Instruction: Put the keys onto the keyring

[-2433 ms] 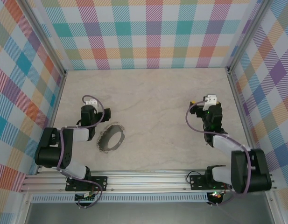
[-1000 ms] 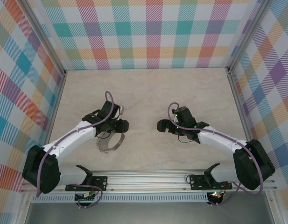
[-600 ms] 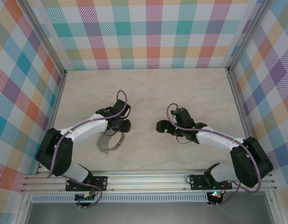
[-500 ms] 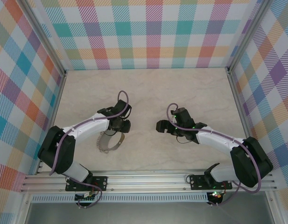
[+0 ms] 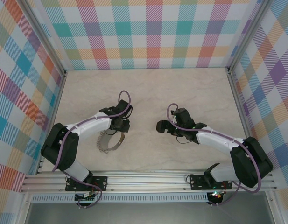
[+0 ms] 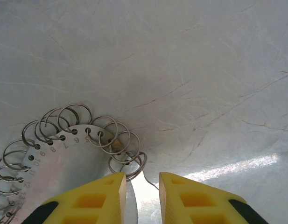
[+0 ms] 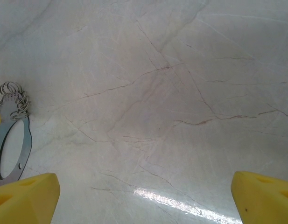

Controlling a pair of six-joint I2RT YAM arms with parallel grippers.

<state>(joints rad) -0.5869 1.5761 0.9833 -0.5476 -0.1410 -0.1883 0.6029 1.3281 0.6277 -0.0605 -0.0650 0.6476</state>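
Near table centre, left gripper [image 6: 141,181] — jaws barely parted — straddles the thin rim of the keyring [image 6: 64,163], likely stiff and slick; right gripper [image 7: 144,186] gapes empty.

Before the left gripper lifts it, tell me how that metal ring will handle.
The ring looks like thin flat plate, so probably stiff and light. Its loose wire loops will likely dangle. Lying flat on the smooth table, it may slide.
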